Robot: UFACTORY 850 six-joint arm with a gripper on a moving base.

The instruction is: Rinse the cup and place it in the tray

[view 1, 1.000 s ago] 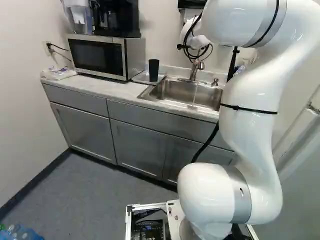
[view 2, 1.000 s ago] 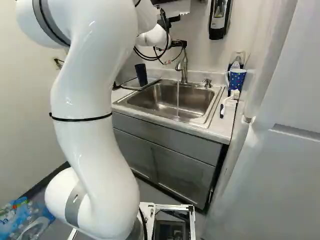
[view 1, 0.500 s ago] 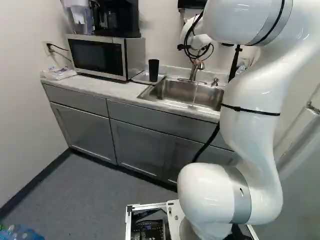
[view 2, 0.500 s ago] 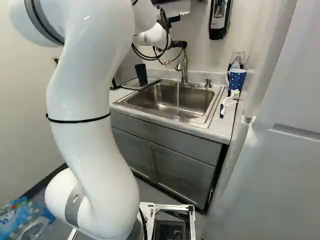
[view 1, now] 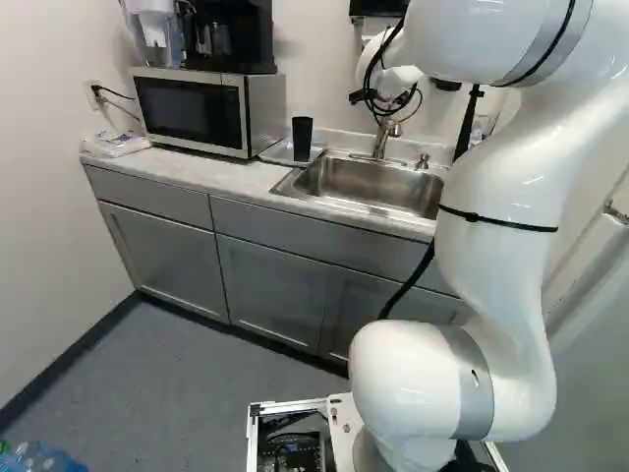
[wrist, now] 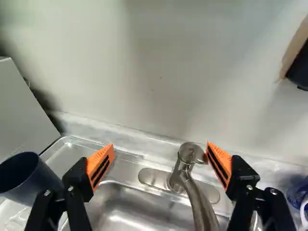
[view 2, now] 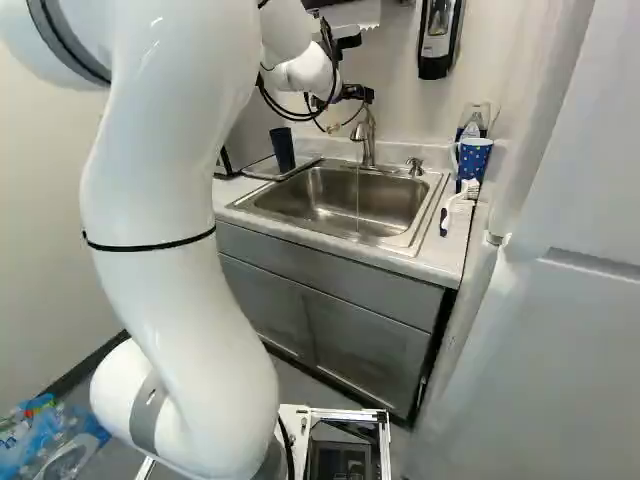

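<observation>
Cup (view 1: pixel 302 139), dark, stands on the tray (view 1: pixel 276 154) in the left base view, between the microwave (view 1: pixel 187 108) and the sink (view 1: pixel 364 183). A packet (view 1: pixel 116 146) lies by the countertop's (view 1: pixel 231 175) far left corner, and a coffee maker (view 1: pixel 232 37) stands on the microwave. The arm (view 1: pixel 501 265) rises at the right.

In the right base view the gripper (view 2: pixel 357 93) is up by the top of the faucet (view 2: pixel 369 150), behind the sink, and a thin line of water (view 2: pixel 357 200) falls into the basin. Near the countertop's right edge are a spotted blue mug (view 2: pixel 473 158) and, in front of it, a brush (view 2: pixel 459 204). A dispenser (view 2: pixel 436 40) hangs on the wall above.

In the wrist view the jaws stand wide apart with nothing clamped. The faucet's head is close to the finger farther from the cup; whether they touch I cannot tell. The cup is beside the other finger, on the outer side, empty of any grip
</observation>
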